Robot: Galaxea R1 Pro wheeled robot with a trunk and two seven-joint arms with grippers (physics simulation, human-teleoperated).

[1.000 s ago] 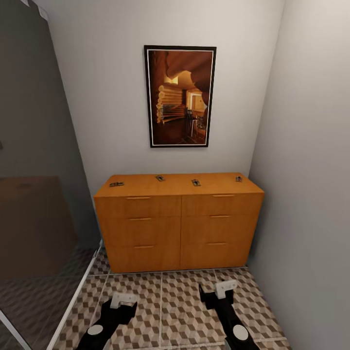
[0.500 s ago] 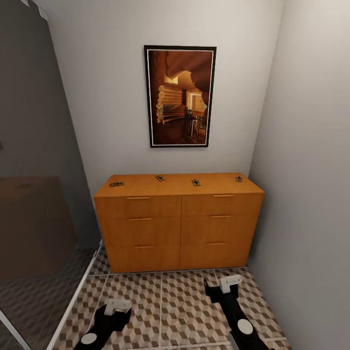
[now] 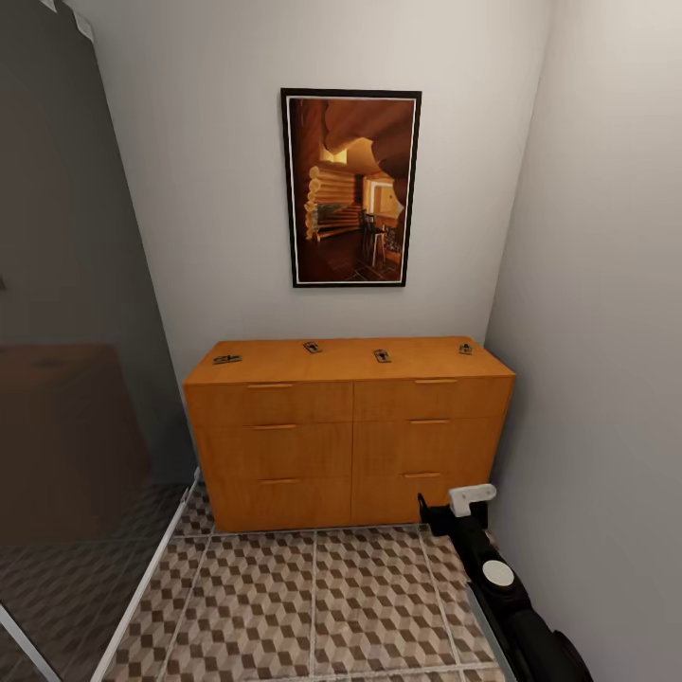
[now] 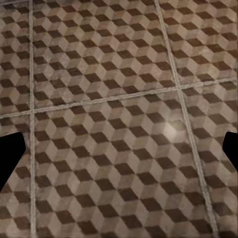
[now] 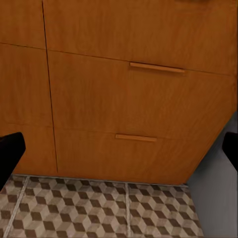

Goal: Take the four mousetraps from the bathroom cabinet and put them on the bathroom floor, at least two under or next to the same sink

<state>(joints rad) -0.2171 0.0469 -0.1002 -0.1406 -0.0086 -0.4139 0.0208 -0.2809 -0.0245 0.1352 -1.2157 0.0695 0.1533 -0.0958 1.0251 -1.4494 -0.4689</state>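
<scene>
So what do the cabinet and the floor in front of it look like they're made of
The cabinet looks like orange-brown wood or veneer with a smooth satin finish: faint grain shows on its drawer fronts. The floor appears to be glazed tile printed with a brown and beige cube pattern, with pale grout lines and a soft sheen.

Small, cropped and hidden parts

The four mousetraps [image 3: 227,359] [image 3: 312,347] [image 3: 382,356] [image 3: 465,349] on the cabinet [image 3: 350,431] top are too small in the head view to make out wire or bait. The right gripper [image 5: 119,153] shows as two dark finger stubs cut by the wrist picture's sides; the left gripper [image 4: 119,151] likewise. The right arm [image 3: 511,597] runs off the bottom edge. The cabinet's top is cropped in the right wrist view.
</scene>
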